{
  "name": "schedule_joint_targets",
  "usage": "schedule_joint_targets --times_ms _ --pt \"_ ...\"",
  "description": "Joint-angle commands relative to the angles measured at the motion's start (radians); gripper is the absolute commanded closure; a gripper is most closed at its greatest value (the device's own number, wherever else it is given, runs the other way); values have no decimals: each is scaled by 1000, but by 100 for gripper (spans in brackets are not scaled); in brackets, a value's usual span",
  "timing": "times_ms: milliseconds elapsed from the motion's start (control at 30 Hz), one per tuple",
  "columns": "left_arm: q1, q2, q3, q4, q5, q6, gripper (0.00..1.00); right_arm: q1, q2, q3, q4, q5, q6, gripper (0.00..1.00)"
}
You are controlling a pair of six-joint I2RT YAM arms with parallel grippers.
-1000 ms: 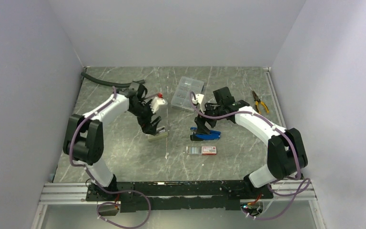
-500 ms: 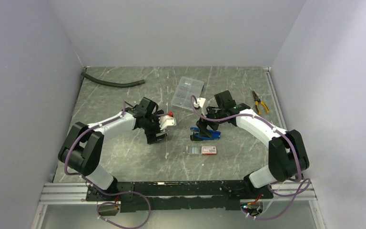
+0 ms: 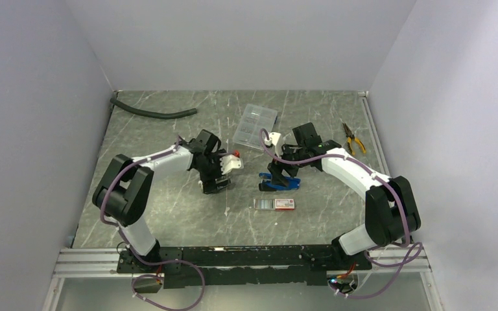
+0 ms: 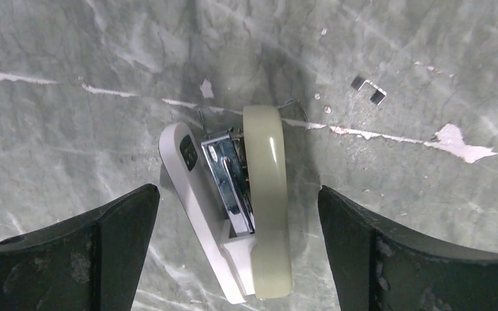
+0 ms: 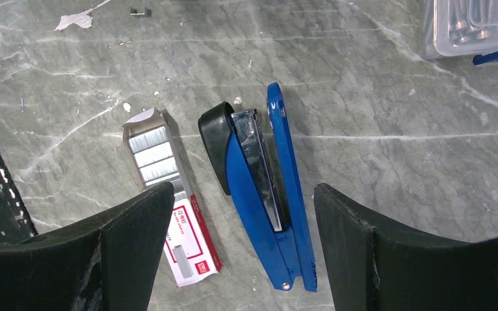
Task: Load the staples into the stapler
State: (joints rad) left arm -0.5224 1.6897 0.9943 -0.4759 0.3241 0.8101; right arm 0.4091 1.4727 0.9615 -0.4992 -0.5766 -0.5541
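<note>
Starting from the near side of the table (image 3: 168, 214), the small white box with the red end (image 5: 191, 249) lies flat, and the staples (image 5: 154, 154) show in its open end as short silvery strips, not yet taken out. Just beside it, a little further, the blue stapler (image 5: 269, 194) lies on its side, opened, with the metal channel showing. The right gripper (image 5: 243, 191) hangs above this pair with its fingers (image 5: 126, 249) spread wide, one over the box side and one beyond the stapler; they hold nothing, and I cannot tell if they touch anything.

To the left, at about the same depth, a cream stapler (image 4: 262, 194) also lies on its side and opened. The left gripper (image 4: 238, 194) hovers over it, spread fully and empty, with the stapler between the fingers but apart from both. A loose staple (image 4: 368, 89) lies near.

Further back are a clear compartment case (image 3: 256, 125), pliers (image 3: 353, 137) and a black hose (image 3: 152, 111).

I judge the loading has not really begun: a stapler is open, but no strip is lifted. Which stapler is meant I cannot say for sure. The next move calls for narrowing the left fingers and gripping the cream stapler carefully, because it can slip
</note>
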Motion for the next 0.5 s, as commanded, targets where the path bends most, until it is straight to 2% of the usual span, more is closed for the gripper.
schedule_joint_targets --times_ms 0,67,167,467 --pt "41 51 111 -150 158 -16 3 -8 0 1 10 -12 -3 18" --pt "67 84 158 -207 239 -33 3 -9 -2 0 13 -13 -2 18" --pt "77 109 182 -231 250 -49 3 -11 -10 -2 26 -13 12 18" --pt "78 -100 45 31 17 -186 3 -16 -89 5 109 43 45 11"
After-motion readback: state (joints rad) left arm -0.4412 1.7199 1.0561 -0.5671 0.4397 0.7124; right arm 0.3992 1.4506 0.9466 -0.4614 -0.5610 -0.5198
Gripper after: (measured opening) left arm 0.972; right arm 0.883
